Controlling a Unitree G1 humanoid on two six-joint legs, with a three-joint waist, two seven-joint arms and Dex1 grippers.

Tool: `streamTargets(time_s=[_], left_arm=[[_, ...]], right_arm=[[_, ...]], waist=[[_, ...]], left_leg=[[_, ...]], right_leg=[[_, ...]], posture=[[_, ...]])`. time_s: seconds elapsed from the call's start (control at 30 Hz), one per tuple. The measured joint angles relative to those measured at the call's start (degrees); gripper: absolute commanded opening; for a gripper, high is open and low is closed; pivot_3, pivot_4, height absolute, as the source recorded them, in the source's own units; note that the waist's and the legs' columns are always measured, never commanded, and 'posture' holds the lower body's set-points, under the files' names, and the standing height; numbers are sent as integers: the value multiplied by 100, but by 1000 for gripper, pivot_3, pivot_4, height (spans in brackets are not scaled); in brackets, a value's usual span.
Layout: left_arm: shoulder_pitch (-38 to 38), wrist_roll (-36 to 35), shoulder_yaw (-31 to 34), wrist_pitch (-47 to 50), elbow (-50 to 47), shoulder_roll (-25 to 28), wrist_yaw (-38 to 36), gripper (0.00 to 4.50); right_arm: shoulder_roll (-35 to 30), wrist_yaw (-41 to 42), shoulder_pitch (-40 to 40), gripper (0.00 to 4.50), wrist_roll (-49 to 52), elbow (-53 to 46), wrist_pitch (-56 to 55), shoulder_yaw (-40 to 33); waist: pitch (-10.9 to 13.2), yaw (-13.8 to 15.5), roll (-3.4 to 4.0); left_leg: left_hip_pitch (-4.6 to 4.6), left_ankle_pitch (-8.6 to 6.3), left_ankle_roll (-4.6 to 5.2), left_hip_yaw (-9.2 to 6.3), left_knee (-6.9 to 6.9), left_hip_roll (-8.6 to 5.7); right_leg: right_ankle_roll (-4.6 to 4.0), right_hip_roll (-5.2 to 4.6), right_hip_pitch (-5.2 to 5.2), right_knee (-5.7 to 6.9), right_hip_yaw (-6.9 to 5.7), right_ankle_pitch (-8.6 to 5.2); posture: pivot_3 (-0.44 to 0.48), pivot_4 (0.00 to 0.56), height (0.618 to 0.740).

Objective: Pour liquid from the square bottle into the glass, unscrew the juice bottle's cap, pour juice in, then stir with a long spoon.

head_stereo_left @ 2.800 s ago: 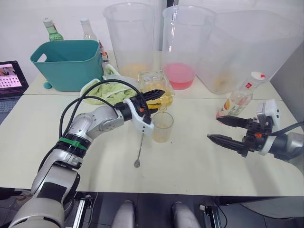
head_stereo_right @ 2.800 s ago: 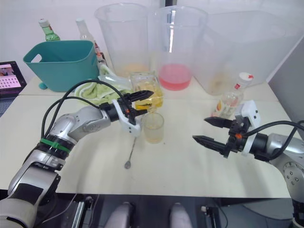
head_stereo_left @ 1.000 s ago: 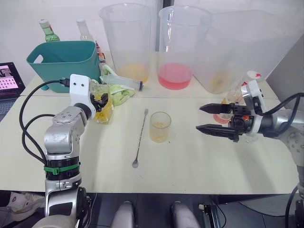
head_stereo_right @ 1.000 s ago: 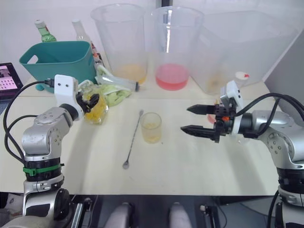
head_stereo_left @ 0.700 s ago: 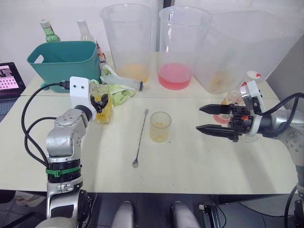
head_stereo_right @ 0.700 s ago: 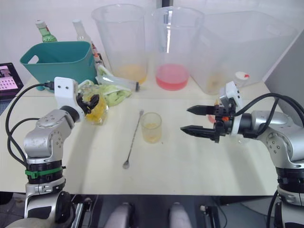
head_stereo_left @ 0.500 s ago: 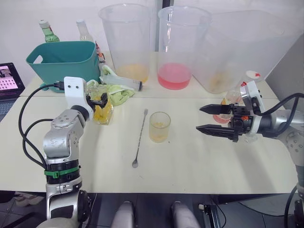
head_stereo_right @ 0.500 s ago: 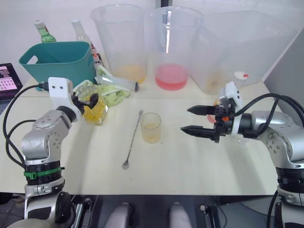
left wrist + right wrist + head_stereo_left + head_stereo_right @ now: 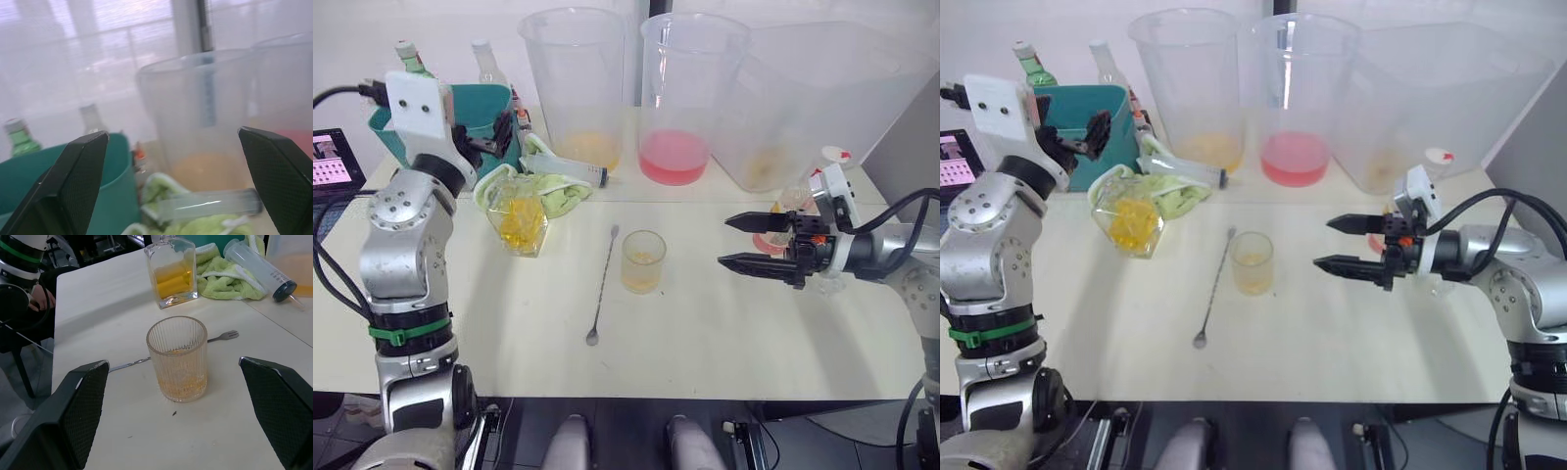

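The square bottle (image 9: 520, 217) stands upright on the tabletop (image 9: 705, 323), free of both grippers, with yellow liquid (image 9: 172, 280) in its lower half. It touches the green cloth (image 9: 553, 193) behind it, and a big syringe (image 9: 566, 168) lies on that cloth. The glass (image 9: 643, 261) stands to the right of the bottle, well apart from it, with a little yellow liquid at the bottom. The spoon (image 9: 602, 285) lies flat on the tabletop between bottle and glass, just beside the glass, its bowl end toward the robot and its forked end toward the buckets.

The left gripper (image 9: 494, 138) is raised above and behind the bottle, in front of the teal basket (image 9: 494, 110), fingers spread wide and holding nothing. The right gripper (image 9: 744, 242) hovers to the right of the glass, well apart from it, fingers wide open and pointing at it, empty.

The juice bottle (image 9: 789, 204) stands behind the right gripper, mostly hidden by it, and its white cap (image 9: 837, 154) shows above the wrist. Three large clear buckets (image 9: 676, 88) stand at the back behind the glass: one with yellow residue, one with pink liquid, one nearly empty. Two bottles (image 9: 415, 59) rise behind the basket.
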Motion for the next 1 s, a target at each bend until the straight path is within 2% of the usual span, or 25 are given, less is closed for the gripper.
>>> streamTargets(time_s=[0.2, 0.33, 0.4, 0.57, 0.8, 1.0], left_arm=[[563, -1710, -15, 545, -753, 674, -1949, 4483], [1074, -2313, -95, 1046, -838, 1390, -2887, 4483], [1121, -2359, -197, 984, -805, 1371, -3073, 4483], [1486, -1786, -659, -100, -436, 1236, -3499, 4483], [1548, -1888, -902, -550, 64, 1077, -4435, 4483], [1574, -1782, -1068, -1193, 173, 675, -4732, 4483]], right_arm=[[-11, -67, 131, 4500, 59, -135, 45, -122], [31, -383, 659, 4500, 61, -494, 21, -507], [129, -625, 947, 4500, 67, -746, 16, -714], [296, -1147, 1907, 4500, 185, -1463, 20, -1303], [1149, -1869, 3582, 4500, -61, -2323, -712, -2264], [1949, -2438, 4387, 4500, -420, -2413, -1452, -2711]], waist=[[0, -50, 1], [0, -53, 1], [0, -3, 1], [0, 57, 1], [-1, 113, 3], [-2, 109, 4]], left_leg=[[4, 0, 0, 0, -11, 7], [7, -1, 1, 0, -12, 6], [6, 0, 0, 0, -11, 6], [5, 2, -3, 3, -12, 7], [6, 2, -3, 5, -14, 8], [8, 3, -5, 5, -14, 10]], right_leg=[[-1, 4, -2, -1, 0, 0], [-1, 5, 0, -1, 1, -1], [-1, 4, 7, -11, -2, -1], [-1, 4, 12, -32, 0, -1], [0, 5, 13, -34, 1, -1], [-1, 6, 15, -33, 3, -1]], posture=[[0, 150, 733], [0, 150, 733], [0, 150, 733], [0, 150, 733], [0, 150, 733], [0, 150, 733]])
